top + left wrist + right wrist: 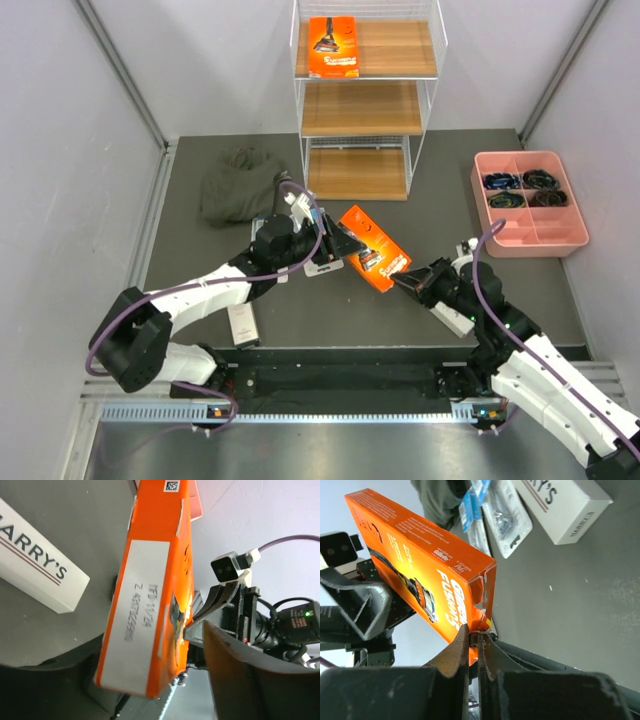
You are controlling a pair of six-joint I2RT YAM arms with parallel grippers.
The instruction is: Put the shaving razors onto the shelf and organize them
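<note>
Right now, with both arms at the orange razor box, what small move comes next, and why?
Probably close the left gripper on the orange box. Its jaws stand open at the box's other end without clamping, while the right gripper alone pinches one corner, so releasing now would likely drop it.

An orange razor box is held tilted on edge, its torn corner pinched between the closed jaws of the right gripper. Its other end is set between the parted jaws of the left gripper. A white Harry's box and blue-and-clear blister packs are laid flat beyond the right jaws. A second orange box is seen on the top tier of the white wire shelf, well beyond both jaws.
</note>
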